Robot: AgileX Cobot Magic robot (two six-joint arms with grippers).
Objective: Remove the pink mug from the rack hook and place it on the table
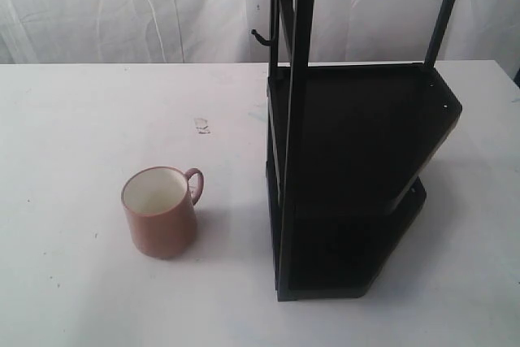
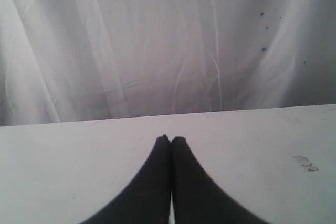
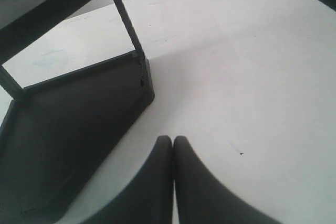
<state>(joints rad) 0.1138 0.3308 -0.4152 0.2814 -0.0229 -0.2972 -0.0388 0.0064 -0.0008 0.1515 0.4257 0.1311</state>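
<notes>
The pink mug stands upright on the white table, its cream inside open upward and its loop handle turned toward the rack; it sits left of the rack in the exterior view, apart from it, with bare table between them; the rack hook, a thin black peg with an upturned tip, juts from the rack's upright post high above the table and carries nothing; a small scuff or scrap of tape lies on the table beyond the mug. The left end effector has its two dark fingertips pressed together with nothing between them; it sits high over bare table and faces a white draped backdrop. The right end effector is likewise closed and empty, over the table just beside the edge of the rack's lower shelf. The mug shows in neither wrist view, and the exterior view shows neither end effector, so how the mug lies relative to either one cannot be told.
</notes>
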